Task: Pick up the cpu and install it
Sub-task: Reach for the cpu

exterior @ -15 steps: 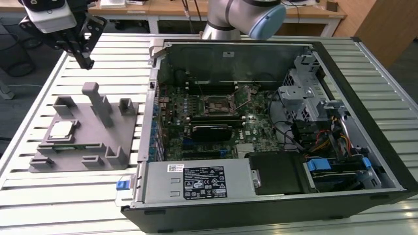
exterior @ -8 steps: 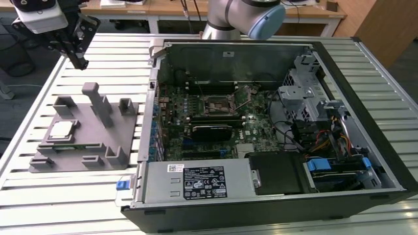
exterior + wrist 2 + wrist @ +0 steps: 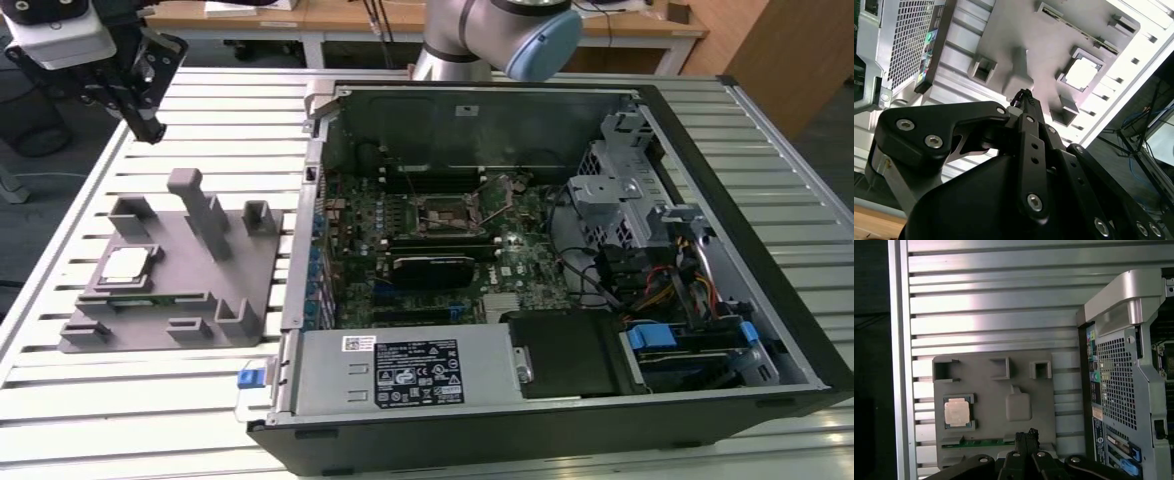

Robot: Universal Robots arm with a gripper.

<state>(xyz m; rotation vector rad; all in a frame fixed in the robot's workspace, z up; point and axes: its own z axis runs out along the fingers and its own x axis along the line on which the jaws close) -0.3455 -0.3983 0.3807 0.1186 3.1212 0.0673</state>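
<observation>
The cpu lies flat, silvery top up, in a square recess of the grey fixture. The fixture rests on the slatted table, beside the open computer case on the exterior view's left. The gripper hangs well apart from the cpu, past the fixture's far edge. Its fingertips are drawn together and hold nothing.

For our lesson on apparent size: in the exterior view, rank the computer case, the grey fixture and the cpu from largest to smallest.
1. computer case
2. grey fixture
3. cpu, seated in the fixture
</observation>
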